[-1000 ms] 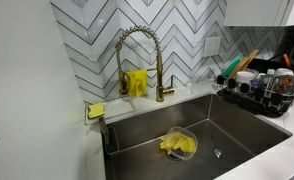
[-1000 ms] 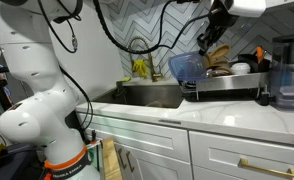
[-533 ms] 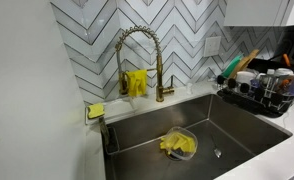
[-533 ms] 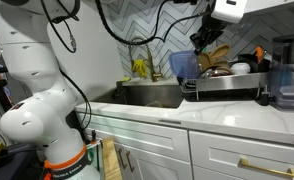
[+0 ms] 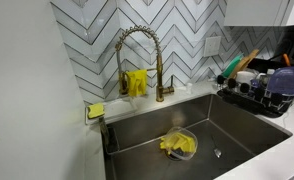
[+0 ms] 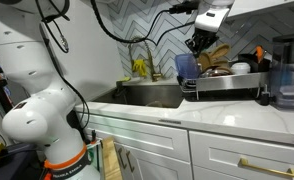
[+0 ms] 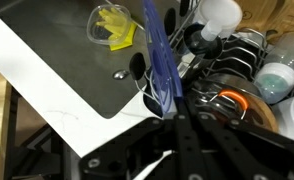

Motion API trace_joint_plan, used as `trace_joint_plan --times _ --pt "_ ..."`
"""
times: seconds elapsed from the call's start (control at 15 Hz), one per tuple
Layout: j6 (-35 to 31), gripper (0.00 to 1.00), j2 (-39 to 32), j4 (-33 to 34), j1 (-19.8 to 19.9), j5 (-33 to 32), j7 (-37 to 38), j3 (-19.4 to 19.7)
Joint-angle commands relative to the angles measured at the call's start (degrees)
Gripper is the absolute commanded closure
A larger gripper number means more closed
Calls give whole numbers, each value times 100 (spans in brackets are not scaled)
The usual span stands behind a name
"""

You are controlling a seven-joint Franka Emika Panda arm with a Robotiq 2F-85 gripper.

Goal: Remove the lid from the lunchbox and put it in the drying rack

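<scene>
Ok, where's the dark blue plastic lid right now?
In an exterior view the dark blue plastic lid stands on edge at the end of the black wire drying rack nearest the steel sink, held from above by the claw.

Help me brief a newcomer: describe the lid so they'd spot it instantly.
Find the steel sink, then the black wire drying rack beside it. At the rack's sink-side end is the lid, on edge: dark blue, translucent, flat, unlike the white and orange dishes there.
</scene>
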State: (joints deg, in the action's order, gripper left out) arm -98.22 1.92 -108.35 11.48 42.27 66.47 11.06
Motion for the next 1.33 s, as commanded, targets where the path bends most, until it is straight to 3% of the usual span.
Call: trace_joint_plan --times 0.0,0.53,0.6,1.27 --pt "-451 99 417 -597 -87 209 411 -104" --pt "-1184 99 727 -997 -135 318 1036 -262" --pt "-875 99 469 -688 -121 159 922 -224" --pt "-679 99 568 -559 -71 510 1399 -144"
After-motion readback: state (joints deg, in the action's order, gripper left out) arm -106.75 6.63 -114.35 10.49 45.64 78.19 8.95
